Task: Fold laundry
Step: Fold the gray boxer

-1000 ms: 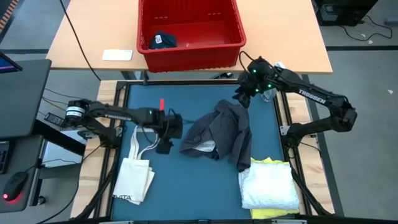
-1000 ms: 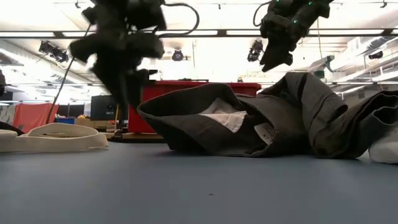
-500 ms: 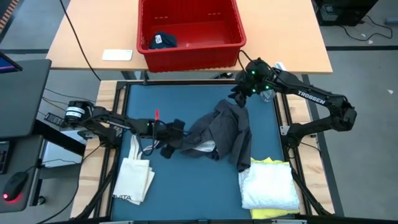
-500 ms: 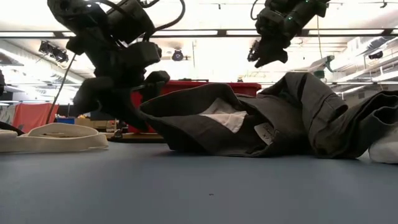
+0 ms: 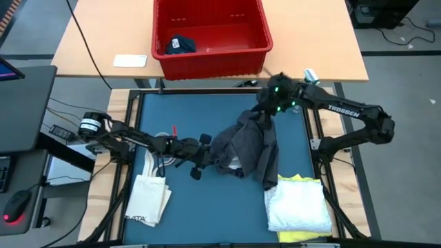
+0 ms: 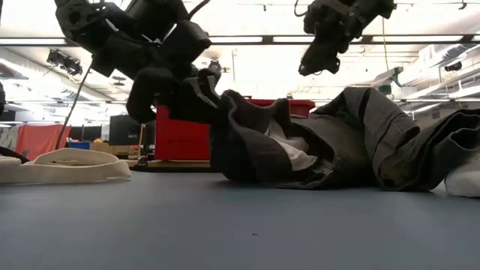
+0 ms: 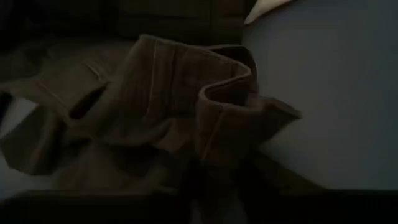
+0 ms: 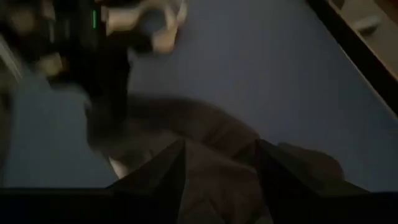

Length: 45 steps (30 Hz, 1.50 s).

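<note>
- Jaws: the left gripper [image 5: 205,156] has its jaws drawn in on the left rim of the grey garment [image 5: 248,148], a fold of cloth pinched up off the mat [image 5: 193,207]. The right gripper [image 5: 265,110] hangs over the garment's far end near the mat's far edge; its jaws stand part-way apart with nothing seen between them.
- Tote bag [image 5: 148,195]: cream canvas, flat, long looped handles, printed text at its near end; lies by the mat's left edge. Not laundry.
- Red bin [image 5: 210,34]: rigid plastic, slotted walls, on the wooden table beyond the mat's far edge; a small dark piece [image 5: 179,45] of cloth with a pale label lies in its left part.
- Grey garment: large, dark grey, soft woven cloth with a paler lining, heaped and creased in the middle of the mat. Judged limp and fairly heavy for cloth, so it will sag and drag when lifted at one point. Best taken at a hemmed edge or corner, with both grippers apart, so it spreads flat.
- White garment [image 5: 298,207]: thick, puffy, crumpled, at the mat's near right corner, lying on the yellow one.
- Yellow garment [image 5: 296,180]: bright, thin; only its borders show around the white piece. Both judged light and slack.
- Mat: blue, smooth, matte; cloth should slide on it readily.
</note>
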Tool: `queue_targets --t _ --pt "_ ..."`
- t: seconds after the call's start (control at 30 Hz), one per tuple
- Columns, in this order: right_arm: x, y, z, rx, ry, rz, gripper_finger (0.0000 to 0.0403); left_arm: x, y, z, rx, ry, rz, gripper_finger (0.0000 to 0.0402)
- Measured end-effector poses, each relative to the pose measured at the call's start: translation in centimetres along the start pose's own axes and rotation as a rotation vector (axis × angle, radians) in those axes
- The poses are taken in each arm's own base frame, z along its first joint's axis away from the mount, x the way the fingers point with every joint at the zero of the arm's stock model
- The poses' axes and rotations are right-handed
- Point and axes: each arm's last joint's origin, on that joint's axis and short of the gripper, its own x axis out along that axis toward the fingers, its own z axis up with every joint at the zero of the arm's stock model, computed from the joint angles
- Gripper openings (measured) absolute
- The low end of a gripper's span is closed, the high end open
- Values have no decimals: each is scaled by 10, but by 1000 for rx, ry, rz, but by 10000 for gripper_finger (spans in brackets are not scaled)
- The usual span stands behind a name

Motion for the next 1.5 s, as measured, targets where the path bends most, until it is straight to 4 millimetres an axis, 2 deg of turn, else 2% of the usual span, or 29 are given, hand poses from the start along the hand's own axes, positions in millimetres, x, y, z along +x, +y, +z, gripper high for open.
queue_targets --t 0.1,0.13,0.33,0.5,0.63,0.73,0.83,0.93,1.0,1.07,1.17,1.33,1.43,1.5 --pt "9 15 0 -200 19 8 198 1 -2 -5 -79 44 -17 28" --pt "14 19 2 -236 18 23 200 1 -3 -6 -101 56 -22 17" --pt "76 27 1 -350 148 115 202 0 -5 -9 -222 94 -31 16" --pt "119 27 0 -348 231 201 202 0 -6 -10 -257 102 -48 14" --pt "135 24 -6 -341 310 266 202 0 -8 -12 -259 126 -70 14" --pt "142 21 -12 -351 398 252 194 -1 -8 -13 -286 140 -71 14" --pt "141 20 -17 -356 447 251 152 -3 -7 -11 -371 131 -62 14" --pt "132 21 -17 -349 469 254 50 -9 -3 -5 -429 111 -25 11" --pt "120 22 -16 -334 483 250 17 -17 2 1 -437 92 21 7" --pt "104 23 -11 -304 502 207 10 -28 8 10 -440 51 80 5" --pt "73 27 -1 -296 477 123 6 -55 22 25 -456 -30 178 4" --pt "-1 41 25 -300 259 2 3 -115 45 42 -498 -169 325 4" --pt "-50 51 35 -293 92 -58 3 -148 51 46 -521 -237 360 4" --pt "-77 54 35 -268 11 -78 2 -163 51 44 -547 -243 365 4"
